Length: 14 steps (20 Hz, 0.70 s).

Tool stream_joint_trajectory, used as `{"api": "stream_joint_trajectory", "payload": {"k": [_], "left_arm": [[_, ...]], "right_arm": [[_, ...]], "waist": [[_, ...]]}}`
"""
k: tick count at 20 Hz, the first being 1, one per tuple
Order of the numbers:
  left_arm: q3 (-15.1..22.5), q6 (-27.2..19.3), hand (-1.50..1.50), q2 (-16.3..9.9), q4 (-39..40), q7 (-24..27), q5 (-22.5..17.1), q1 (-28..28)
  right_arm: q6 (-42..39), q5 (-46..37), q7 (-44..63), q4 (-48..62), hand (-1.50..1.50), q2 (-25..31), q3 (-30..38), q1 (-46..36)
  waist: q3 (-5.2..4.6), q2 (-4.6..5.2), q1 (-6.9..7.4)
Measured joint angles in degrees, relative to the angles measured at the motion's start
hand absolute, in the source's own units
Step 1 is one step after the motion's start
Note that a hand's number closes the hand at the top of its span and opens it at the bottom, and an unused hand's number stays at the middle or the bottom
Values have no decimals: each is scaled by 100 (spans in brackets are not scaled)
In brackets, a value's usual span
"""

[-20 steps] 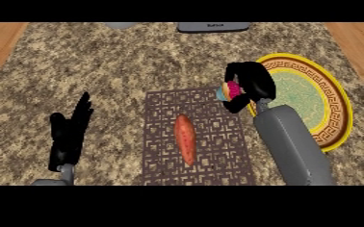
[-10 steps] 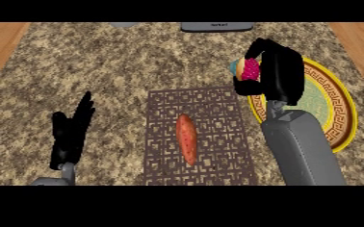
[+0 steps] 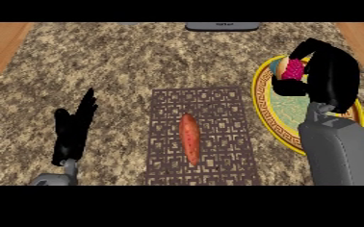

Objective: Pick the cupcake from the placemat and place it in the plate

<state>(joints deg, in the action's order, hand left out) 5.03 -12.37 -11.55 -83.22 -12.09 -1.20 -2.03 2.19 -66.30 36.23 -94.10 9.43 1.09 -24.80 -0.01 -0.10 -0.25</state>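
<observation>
Over plate point(image 3: 266, 107) rim: cupcake point(image 3: 292, 69) w/in curled fingers point(image 3: 286, 87) of rt hand point(image 3: 328, 77).

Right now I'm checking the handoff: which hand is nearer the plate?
Right. The right hand holds the cupcake over the plate; the left hand rests far across the placemat.

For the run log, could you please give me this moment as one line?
right hand: shut on cupcake, over plate | left hand: open, resting | placemat: sweet potato
</observation>
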Motion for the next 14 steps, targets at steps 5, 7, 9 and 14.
{"api": "stream_joint_trajectory", "payload": {"k": [5,7,9,14], "left_arm": [[-20,40,0,49,-252,-124,78,114],[-60,82,0,48,-258,-150,77,91],[-49,58,0,131,-109,-71,146,40],[-70,123,0,153,-148,-83,149,33]], "right_arm": [[34,283,-269,516,150,283,473,-73],[91,417,-493,774,150,434,651,-9],[93,523,-636,1037,150,522,766,13],[-177,1017,-1108,1831,150,743,1074,57]], "waist": [[0,7,37],[2,11,39],[2,13,37],[3,19,49]]}}
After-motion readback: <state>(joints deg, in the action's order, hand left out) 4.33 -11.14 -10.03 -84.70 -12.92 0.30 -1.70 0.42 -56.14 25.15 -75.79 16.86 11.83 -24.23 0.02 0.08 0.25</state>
